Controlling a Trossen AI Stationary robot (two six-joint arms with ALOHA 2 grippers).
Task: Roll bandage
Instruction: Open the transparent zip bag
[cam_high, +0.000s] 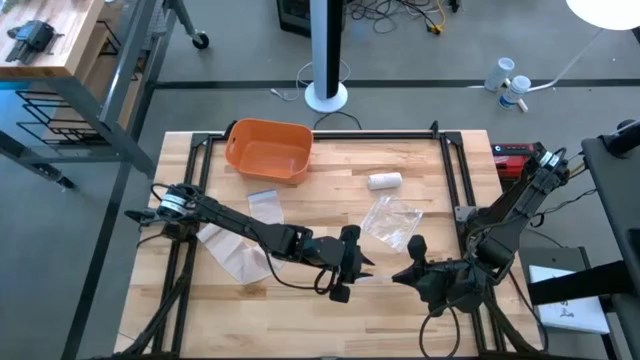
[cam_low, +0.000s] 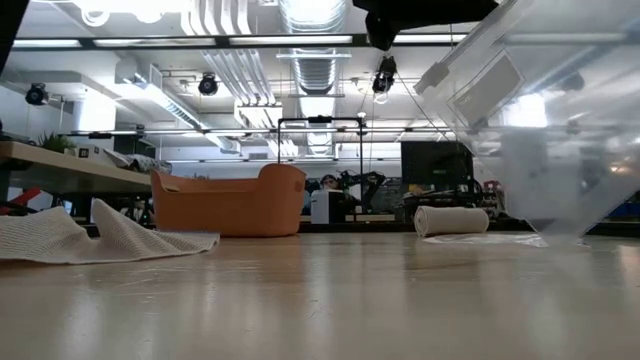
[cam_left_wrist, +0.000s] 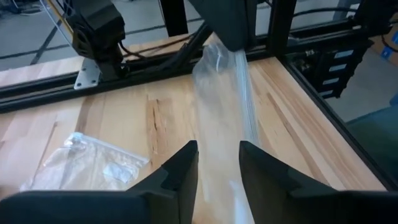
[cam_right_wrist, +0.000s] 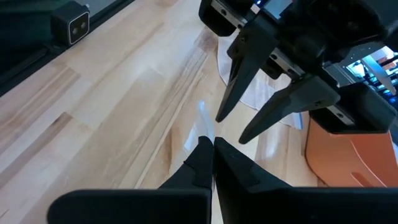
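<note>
Both my end effectors meet near the worktop's (cam_high: 420, 170) middle, a little right of centre in the high view. My right end effector (cam_right_wrist: 213, 144) is pinched tight on a clear bag (cam_left_wrist: 221, 87), which stretches from it toward my left end effector (cam_left_wrist: 219, 163). The left one stands moderately wide, its fingers (cam_left_wrist: 180, 168) on either side of the bag; I cannot tell whether they touch it.

The bandage (cam_high: 384, 181), a white roll, lies at about 1 o'clock from centre, well apart from both end effectors. A second clear bag (cam_high: 393, 221) lies between it and my right arm. An orange bin (cam_high: 268, 152) sits at 11 o'clock. Mesh cloth (cam_high: 233, 250) lies at 8 o'clock under my left arm, continuing just beyond it.
</note>
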